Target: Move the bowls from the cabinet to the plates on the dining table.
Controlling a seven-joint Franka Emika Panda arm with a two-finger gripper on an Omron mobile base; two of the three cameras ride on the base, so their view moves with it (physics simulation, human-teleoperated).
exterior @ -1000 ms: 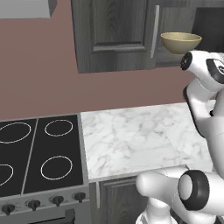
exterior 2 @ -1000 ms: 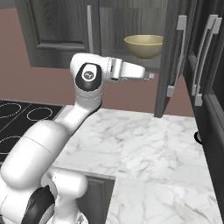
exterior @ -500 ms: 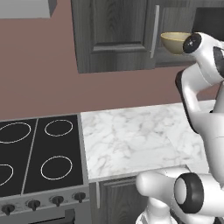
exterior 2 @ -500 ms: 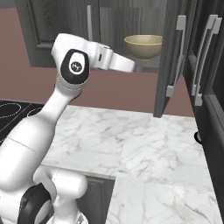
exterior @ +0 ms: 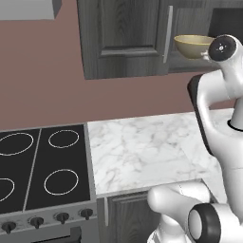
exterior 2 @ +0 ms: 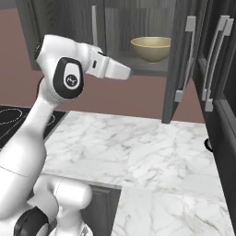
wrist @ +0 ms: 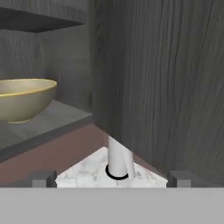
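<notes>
One yellow bowl [exterior 2: 150,48] sat on the cabinet [exterior 2: 182,55] shelf, likely rigid, smooth, light, best pinched at its rim; the claw [wrist: 109,180] gaped, released.

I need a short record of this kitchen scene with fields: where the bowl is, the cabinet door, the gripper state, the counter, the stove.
bowl: olive-yellow bowl standing upright on the lower shelf of the cabinet
cabinet door: door swung open, to the right of the bowl
gripper: gripper open, holding nothing, apart from the bowl, at about shelf height
counter: marble counter below the cabinet
stove: black stove adjoining the counter on its left
task state: bowl not yet picked up
</notes>
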